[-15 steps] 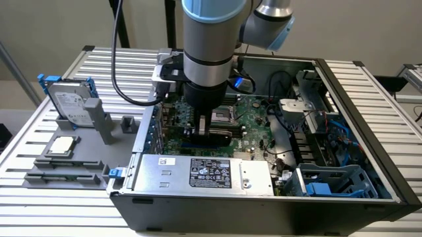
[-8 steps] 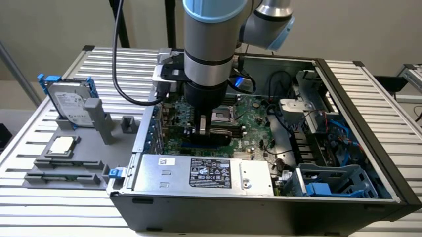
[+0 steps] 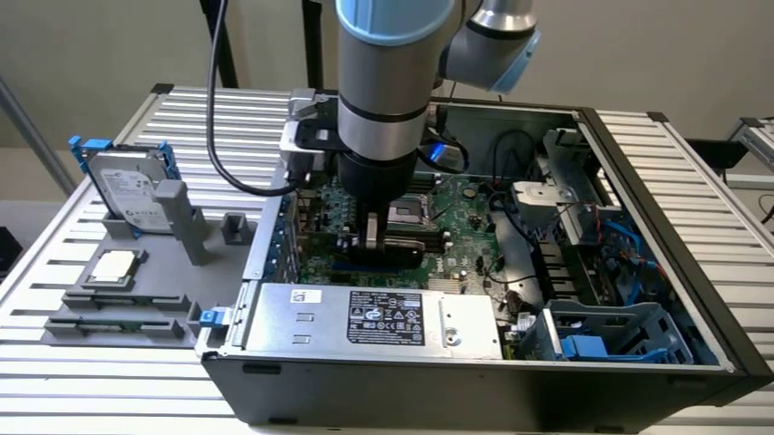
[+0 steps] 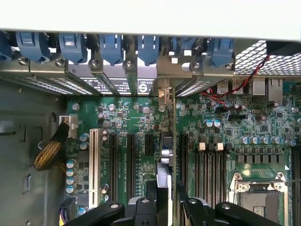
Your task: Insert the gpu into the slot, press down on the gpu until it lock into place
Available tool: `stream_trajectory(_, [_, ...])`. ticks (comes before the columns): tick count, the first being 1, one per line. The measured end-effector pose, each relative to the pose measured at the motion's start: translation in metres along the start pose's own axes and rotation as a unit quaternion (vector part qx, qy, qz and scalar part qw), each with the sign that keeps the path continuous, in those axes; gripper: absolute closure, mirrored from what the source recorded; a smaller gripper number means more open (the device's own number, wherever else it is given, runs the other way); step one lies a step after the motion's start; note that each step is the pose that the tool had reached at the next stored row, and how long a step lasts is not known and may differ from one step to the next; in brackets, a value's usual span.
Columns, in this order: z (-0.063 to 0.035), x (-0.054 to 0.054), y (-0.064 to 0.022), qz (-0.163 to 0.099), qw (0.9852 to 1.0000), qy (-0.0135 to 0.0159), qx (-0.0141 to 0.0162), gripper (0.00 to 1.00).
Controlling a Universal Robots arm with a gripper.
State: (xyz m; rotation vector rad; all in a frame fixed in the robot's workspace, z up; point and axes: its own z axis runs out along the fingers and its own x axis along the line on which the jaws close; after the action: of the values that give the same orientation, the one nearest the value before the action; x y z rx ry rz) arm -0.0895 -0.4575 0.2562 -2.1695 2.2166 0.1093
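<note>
Inside the open case [image 3: 629, 362], the arm [image 3: 384, 100] fills the frame's centre over the motherboard [image 3: 466, 240], hemmed by the power-supply box [image 3: 375, 317] below and the drive cage [image 3: 611, 335] at lower right.

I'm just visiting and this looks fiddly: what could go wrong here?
The gripper holds the gpu edge-on over the motherboard. If it's slightly off line it might miss its slot and hit a neighbouring black slot. A tilted card pressed down could jam. The bracket might catch the case's rear wall.
</note>
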Motion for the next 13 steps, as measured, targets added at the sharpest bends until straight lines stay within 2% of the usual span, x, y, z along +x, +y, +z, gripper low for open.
stream_trajectory(7, [0.0021, 0.0002, -0.0005, -0.002, 1.0, 0.0002, -0.0031, 0.74])
stream_trajectory(13, [0.0039, 0.0003, -0.0016, -0.003, 1.0, 0.0002, -0.0041, 0.74])
